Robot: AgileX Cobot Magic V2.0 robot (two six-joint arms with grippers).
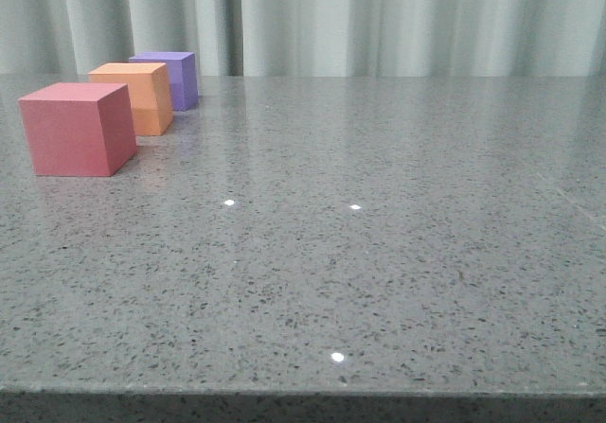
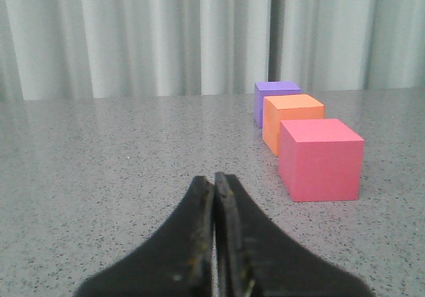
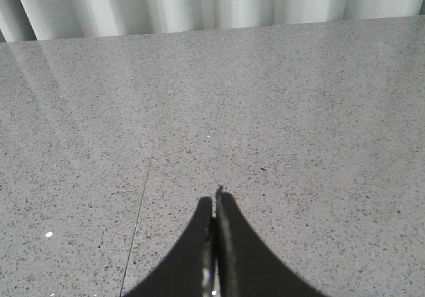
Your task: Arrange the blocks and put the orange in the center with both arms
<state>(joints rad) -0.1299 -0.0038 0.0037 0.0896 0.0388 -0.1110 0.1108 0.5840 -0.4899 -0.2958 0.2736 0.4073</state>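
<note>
Standing in a row on the grey speckled table (image 1: 398,253): pinkish-red cube (image 1: 76,128) nearest the camera, orange cube (image 1: 135,97) just behind it, purple cube (image 1: 169,79) behind the orange one and nearest the pale curtain (image 1: 379,16). Orange already sits between the other two. Neighbouring cubes look near each other; whether they touch, cannot tell.

Left gripper (image 2: 214,181): fingers pressed together, nothing held, hanging low over the table, apart from the pinkish-red cube. Right gripper (image 3: 214,200): fingers likewise closed and empty, over bare table with no cube in its view.

Judgement: the arrangement looks finished, or close to it. If any tidying remains, open the fingers wide before nearing a cube, square them to opposite faces, and move one cube only, since a nudge to the orange cube would likely disturb its neighbours.
</note>
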